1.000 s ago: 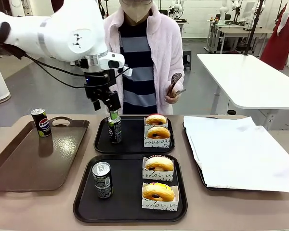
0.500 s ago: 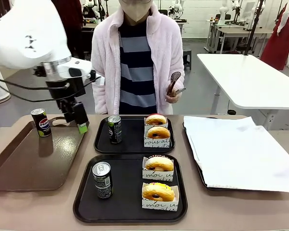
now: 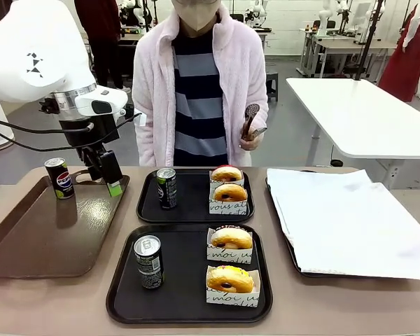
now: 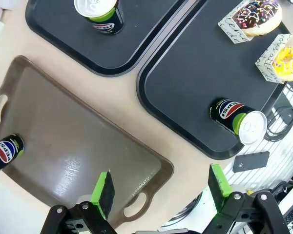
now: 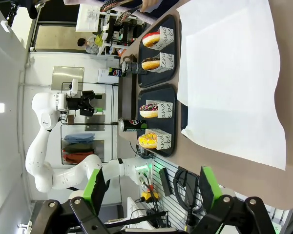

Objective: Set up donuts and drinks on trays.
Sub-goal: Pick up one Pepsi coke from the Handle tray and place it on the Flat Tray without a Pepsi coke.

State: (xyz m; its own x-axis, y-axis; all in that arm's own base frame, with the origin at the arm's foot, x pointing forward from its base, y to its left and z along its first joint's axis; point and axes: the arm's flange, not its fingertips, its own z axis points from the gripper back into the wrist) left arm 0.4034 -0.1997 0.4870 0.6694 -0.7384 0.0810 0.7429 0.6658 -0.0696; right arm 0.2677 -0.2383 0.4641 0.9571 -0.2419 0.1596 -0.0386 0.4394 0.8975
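Tan tabletop (image 3: 77, 308) carrying two black trays (image 3: 189, 308), each with two sleeved donuts (image 3: 229, 280) and one drink can (image 3: 149, 262); a third can (image 3: 59, 178) stands on the brown tray (image 3: 49, 238). Left gripper (image 3: 110, 178) hangs above that tray's near right corner, fingers spread, empty. Right gripper (image 5: 151, 187) likewise spread and empty, beside the paper-lined tray (image 5: 229, 73). Person stands opposite, holding tongs (image 3: 251, 120)

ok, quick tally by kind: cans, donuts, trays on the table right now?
Cans: 3 — one on the far black tray, one on the near black tray, one on the brown tray.
Donuts: 4 — two per black tray.
Trays: 4 — two black, one brown with handles, one paper-lined.
Total: 11.
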